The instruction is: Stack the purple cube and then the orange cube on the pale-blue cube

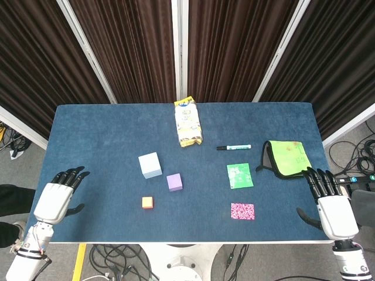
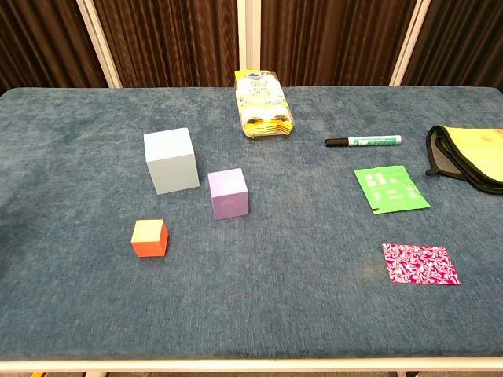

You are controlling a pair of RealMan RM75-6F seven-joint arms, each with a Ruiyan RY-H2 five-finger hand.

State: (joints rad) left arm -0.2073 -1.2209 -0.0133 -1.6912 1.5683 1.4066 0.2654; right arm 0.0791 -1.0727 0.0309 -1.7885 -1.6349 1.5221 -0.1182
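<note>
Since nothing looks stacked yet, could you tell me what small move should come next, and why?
Probably the left hand, open at the table's near edge, should reach for the purple cube. It goes first onto the pale-blue cube, whose top is bare. All three cubes sit apart on the left half, nearer that hand; the orange cube waits.

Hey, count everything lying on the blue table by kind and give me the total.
Cubes: 3 (pale-blue cube, purple cube, orange cube)
Flat packets: 2 (green, pink patterned)
Yellow snack bag: 1
Marker pen: 1
Yellow-green cloth: 1
Total: 8
</note>
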